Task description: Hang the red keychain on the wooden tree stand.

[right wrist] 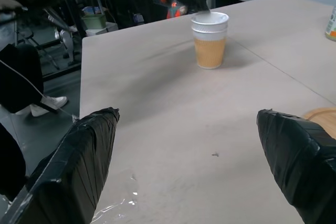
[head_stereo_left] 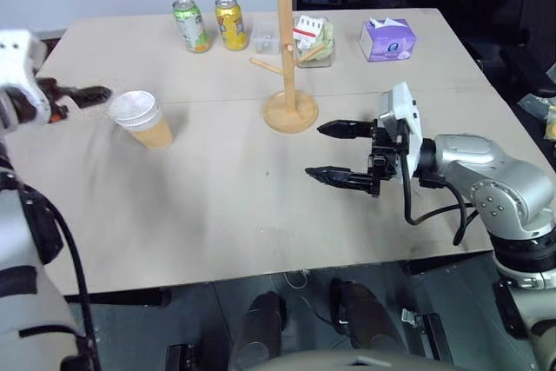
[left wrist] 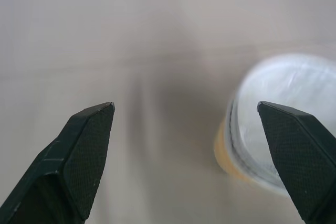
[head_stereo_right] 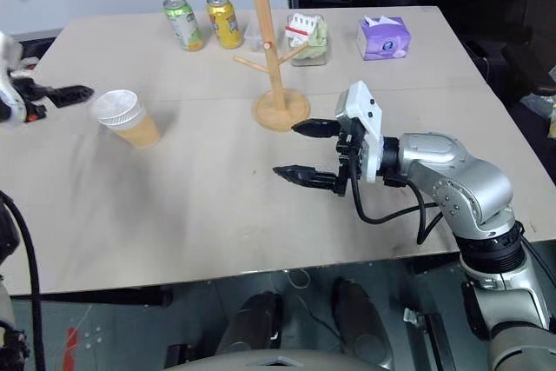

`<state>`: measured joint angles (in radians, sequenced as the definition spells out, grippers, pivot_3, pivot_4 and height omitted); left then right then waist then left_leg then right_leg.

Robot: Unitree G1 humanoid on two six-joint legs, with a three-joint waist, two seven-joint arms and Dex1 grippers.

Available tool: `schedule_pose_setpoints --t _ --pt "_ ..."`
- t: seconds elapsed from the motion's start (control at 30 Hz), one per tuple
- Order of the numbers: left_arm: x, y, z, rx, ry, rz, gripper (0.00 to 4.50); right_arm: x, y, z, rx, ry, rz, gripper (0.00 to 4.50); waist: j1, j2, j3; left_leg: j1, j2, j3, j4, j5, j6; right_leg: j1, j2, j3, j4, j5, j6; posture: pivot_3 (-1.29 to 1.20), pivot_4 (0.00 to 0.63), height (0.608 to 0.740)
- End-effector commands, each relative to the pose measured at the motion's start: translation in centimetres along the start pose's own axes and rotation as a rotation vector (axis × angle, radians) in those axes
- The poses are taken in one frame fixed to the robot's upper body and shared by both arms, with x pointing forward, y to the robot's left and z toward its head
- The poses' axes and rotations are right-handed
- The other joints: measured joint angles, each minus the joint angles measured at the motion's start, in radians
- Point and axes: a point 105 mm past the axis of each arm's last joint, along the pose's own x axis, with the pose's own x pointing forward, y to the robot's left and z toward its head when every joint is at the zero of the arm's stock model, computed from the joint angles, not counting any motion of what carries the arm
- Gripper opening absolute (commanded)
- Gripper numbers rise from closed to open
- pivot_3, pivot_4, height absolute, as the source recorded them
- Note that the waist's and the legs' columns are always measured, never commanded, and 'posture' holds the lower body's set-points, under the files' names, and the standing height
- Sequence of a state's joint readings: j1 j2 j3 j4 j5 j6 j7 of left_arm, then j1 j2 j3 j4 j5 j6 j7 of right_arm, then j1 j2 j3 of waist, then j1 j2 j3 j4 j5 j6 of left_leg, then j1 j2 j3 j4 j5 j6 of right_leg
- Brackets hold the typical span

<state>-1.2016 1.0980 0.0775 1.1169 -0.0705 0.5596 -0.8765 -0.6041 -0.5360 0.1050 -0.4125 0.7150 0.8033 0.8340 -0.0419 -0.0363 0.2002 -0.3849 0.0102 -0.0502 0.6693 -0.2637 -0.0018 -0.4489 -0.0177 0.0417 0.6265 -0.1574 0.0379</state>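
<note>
Beige table [head_stereo_left: 226,215], bare in its near half. Right gripper [head_stereo_left: 334,152] hovers low over the near-right part, pointing toward the robot's left, its black fingers [head_stereo_left: 330,175] spread wide with nothing between them. Just beyond it stands the wooden stand [head_stereo_left: 284,58], upright on its round base; the pegs I can see carry nothing. Keychain: cannot find it in any view, so its place cannot be told. Left gripper [left wrist: 191,145] sits at the table's left edge, fingers released and wide apart, just beside a paper cup [head_stereo_left: 143,119] with a white lid; no contact seen. Far side: two cans [head_stereo_left: 208,23], a clear container [head_stereo_left: 313,39] of small items behind the stand, and a purple tissue box [head_stereo_left: 387,38].
</note>
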Motion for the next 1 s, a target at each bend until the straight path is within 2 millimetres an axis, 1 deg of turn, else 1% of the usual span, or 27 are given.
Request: schedule_pose_setpoints --t 0.03,0.07,0.1,0.13,0.17,0.2,0.27,0.37,0.47,0.53,0.57,0.63,0.77,0.87,1.0 --pt "-2.3 0.2 3.8 0.059 -0.100 0.000 4.48 0.0 0.3 1.2 -0.048 -0.031 0.020 4.50 0.002 0.000 0.000 0.000 0.000 0.000 0.000 0.000 0.000 0.000 0.000 0.000 0.000 0.000 0.000 0.00 0.150 0.740" --pt "-2.8 -0.2 4.9 0.097 -0.136 -0.030 4.48 -0.1 0.2 1.1 -0.045 -0.029 0.010 4.50 0.002 0.000 0.000 0.000 0.000 0.000 0.000 0.000 0.000 0.000 0.000 0.000 0.000 0.000 0.000 0.00 0.150 0.740" --pt "-3.5 -1.3 5.8 0.162 -0.166 -0.093 4.48 -0.4 0.0 0.9 -0.039 -0.025 -0.011 4.50 0.001 0.000 0.000 0.000 0.000 0.000 0.000 0.000 0.000 0.000 0.000 0.000 0.000 0.000 0.000 0.00 0.150 0.740" --pt "-4.1 -2.9 6.2 0.243 -0.171 -0.182 4.48 -0.9 -0.4 0.7 -0.031 -0.015 -0.053 4.50 0.001 0.000 0.000 0.000 0.000 0.000 0.000 0.000 0.000 0.000 0.000 0.000 0.000 0.000 0.000 0.00 0.150 0.740" --pt "-4.7 -4.8 6.1 0.313 -0.165 -0.280 4.48 -1.5 -0.9 0.4 -0.025 -0.005 -0.101 4.50 0.000 0.000 0.000 0.000 0.000 0.000 0.000 0.000 0.000 0.000 0.000 0.000 0.000 0.000 0.000 0.00 0.150 0.740" --pt "-5.1 -6.4 5.8 0.355 -0.156 -0.358 4.48 -2.0 -1.3 0.2 -0.018 0.002 -0.141 4.50 0.001 0.000 0.000 0.000 0.000 0.000 0.000 0.000 0.000 0.000 -0.001 0.001 0.000 0.000 0.000 0.00 0.150 0.740" --pt "-6.2 -10.6 5.1 0.402 -0.166 -0.527 4.48 -3.7 -2.2 -0.5 0.012 0.022 -0.257 4.50 0.004 0.000 0.000 -0.001 0.000 0.000 -0.001 0.000 0.000 -0.001 -0.002 0.001 0.000 -0.001 -0.001 0.00 0.150 0.740" --pt "-7.9 -16.3 3.7 0.442 -0.190 -0.744 4.48 -7.0 -3.9 -2.2 0.030 0.097 -0.489 4.50 0.009 0.000 0.000 -0.003 -0.001 0.000 0.000 0.000 0.000 -0.001 -0.003 0.000 -0.001 -0.001 -0.001 0.00 0.150 0.740" --pt "-9.2 -20.8 2.2 0.390 -0.204 -0.941 4.48 -10.3 -5.3 -3.7 0.027 0.196 -0.707 4.50 0.007 0.000 0.000 -0.002 -0.002 0.001 0.001 0.000 0.000 -0.001 -0.003 0.001 -0.001 -0.001 -0.001 0.00 0.150 0.740" --pt "-9.4 -23.8 0.5 0.419 -0.186 -1.052 4.48 -12.6 -6.3 -4.7 0.031 0.250 -0.858 4.50 0.003 0.000 0.000 0.000 -0.002 0.001 0.001 0.000 0.000 0.001 -0.002 0.002 -0.001 -0.001 -0.001 0.00 0.150 0.740" --pt "-9.3 -25.2 -0.6 0.449 -0.172 -1.105 4.48 -13.4 -6.4 -5.6 0.028 0.297 -0.890 4.50 0.000 0.000 0.000 0.001 -0.001 0.002 0.001 0.000 0.000 0.001 -0.002 0.003 0.000 -0.002 -0.002 0.00 0.150 0.740" --pt "-8.8 -26.9 -1.8 0.452 -0.166 -1.178 4.48 -14.8 -6.6 -7.1 0.024 0.365 -0.931 4.50 0.000 0.001 -0.001 0.003 -0.001 0.003 0.000 0.000 0.000 0.001 0.000 0.004 0.001 -0.002 -0.002 0.00 0.150 0.740" --pt "-8.2 -28.3 -2.9 0.493 -0.168 -1.247 4.48 -16.5 -7.5 -9.0 0.089 0.397 -0.992 4.50 -0.006 0.001 -0.001 0.004 0.001 0.004 0.000 0.000 0.000 0.001 0.002 0.005 0.001 -0.002 -0.003 0.00 0.150 0.740" --pt "-7.5 -29.2 -3.5 0.535 -0.179 -1.270 4.48 -16.6 -8.3 -10.6 0.165 0.389 -1.017 4.50 -0.003 0.002 -0.001 0.004 0.001 0.004 0.000 0.000 0.000 0.001 0.002 0.006 0.001 -0.002 -0.003 0.00 0.150 0.740" --pt "-7.0 -29.5 -3.5 0.555 -0.188 -1.272 4.48 -16.5 -9.1 -11.8 0.189 0.391 -1.032 4.50 -0.001 0.002 -0.001 0.003 0.000 0.005 0.000 0.000 0.000 0.001 0.002 0.007 0.000 -0.002 -0.003 0.00 0.150 0.740"
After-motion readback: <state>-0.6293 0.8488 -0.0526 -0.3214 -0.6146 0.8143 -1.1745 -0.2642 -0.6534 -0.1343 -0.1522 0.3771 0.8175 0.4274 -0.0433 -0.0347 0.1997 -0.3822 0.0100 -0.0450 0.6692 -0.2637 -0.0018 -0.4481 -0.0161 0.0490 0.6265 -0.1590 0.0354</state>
